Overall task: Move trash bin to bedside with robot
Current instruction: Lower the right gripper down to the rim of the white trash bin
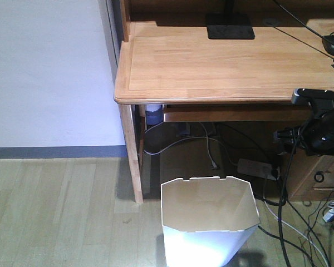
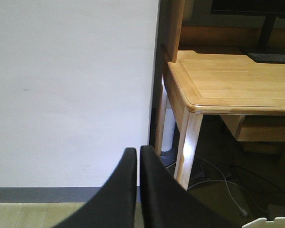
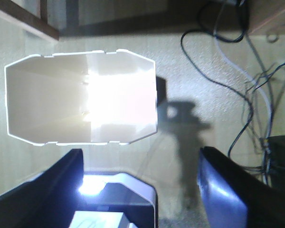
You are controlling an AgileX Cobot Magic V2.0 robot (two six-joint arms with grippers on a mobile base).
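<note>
A home room or study: a wooden desk (image 1: 222, 64) with a monitor stand (image 1: 229, 25), wood-look floor (image 1: 50, 211).

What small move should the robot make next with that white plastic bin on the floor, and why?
Probably ease the right arm's black fingers forward and down onto the near rim of the white thin-walled plastic trash bin. They stand wide open and hold nothing, and the notched rim lies just ahead of them, so one wall could slip between them.
</note>
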